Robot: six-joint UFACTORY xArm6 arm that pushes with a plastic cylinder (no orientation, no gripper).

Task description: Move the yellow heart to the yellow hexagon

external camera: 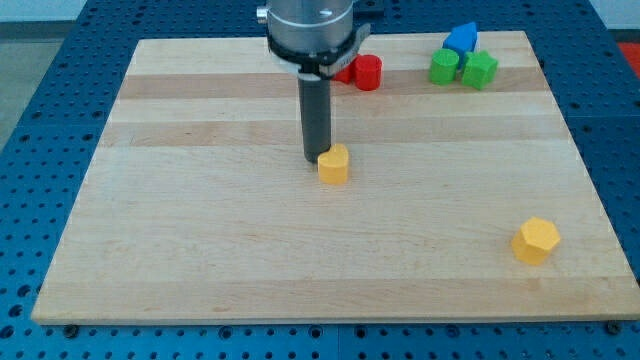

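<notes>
- No gripper or hand on this arm: only a straight dark rod, so nothing to open, close or clasp; contact by pushing alone.
- My tip (316, 159) down on the wooden board (200, 250), touching the yellow heart (334, 165) at its upper-left edge.
- Placed behind the heart on the side away from the goal, probably so that a push drives it toward the view's lower right.
- Yellow heart near the board's middle, a little toward the view's top, lying flat and free of any other block.
- Yellow hexagon (535, 240) well apart from the heart, close to the board's lower-right corner, with bare wood between the two.
- Most of the travel judged not yet done.
- Red cylinder (367, 72) near the view's top, just right of the rod's housing; a second red block beside it mostly hidden behind the arm, shape not readable.
- Green blocks (462, 69) paired at the upper right with a blue block (461, 39) just behind, all off the likely path.
- Risk, as a guess: off-centre contact on the rounded heart, letting it spin or slip sideways off the tip.
</notes>
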